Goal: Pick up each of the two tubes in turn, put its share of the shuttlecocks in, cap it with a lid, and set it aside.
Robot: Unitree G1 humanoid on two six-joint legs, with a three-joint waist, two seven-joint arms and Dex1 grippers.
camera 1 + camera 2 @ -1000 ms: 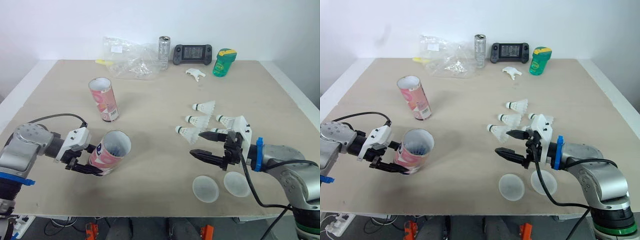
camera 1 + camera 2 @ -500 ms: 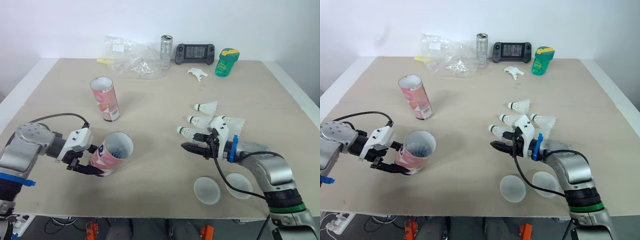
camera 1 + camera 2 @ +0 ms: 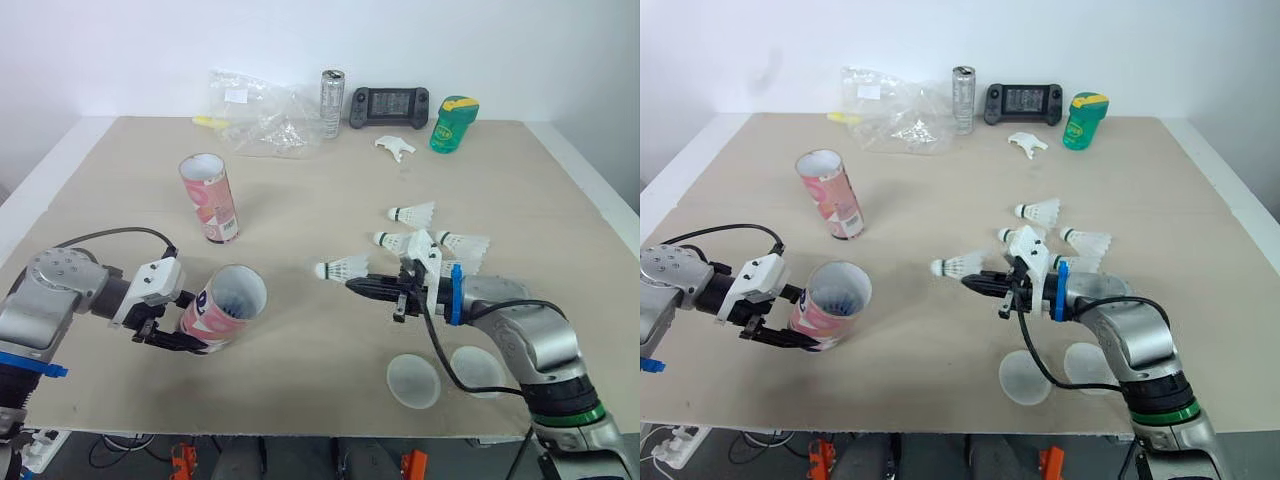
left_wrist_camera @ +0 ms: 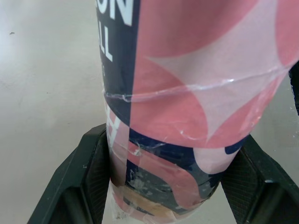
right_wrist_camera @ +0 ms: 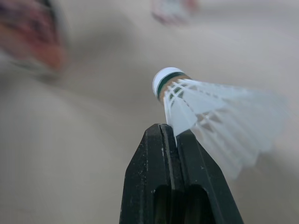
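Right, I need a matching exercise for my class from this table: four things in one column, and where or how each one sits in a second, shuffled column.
1. tilted tube
2. upright tube
3. leftmost shuttlecock
4. two lids

A. lying flat by the table's near edge
B. pinched by the right gripper
C. standing alone, open end up
D. clamped in the left gripper

Pairs: 1-D, 2-C, 3-B, 4-A

White shuttlecock (image 5: 212,114) (green-banded cork), pink-navy tube (image 4: 187,93)
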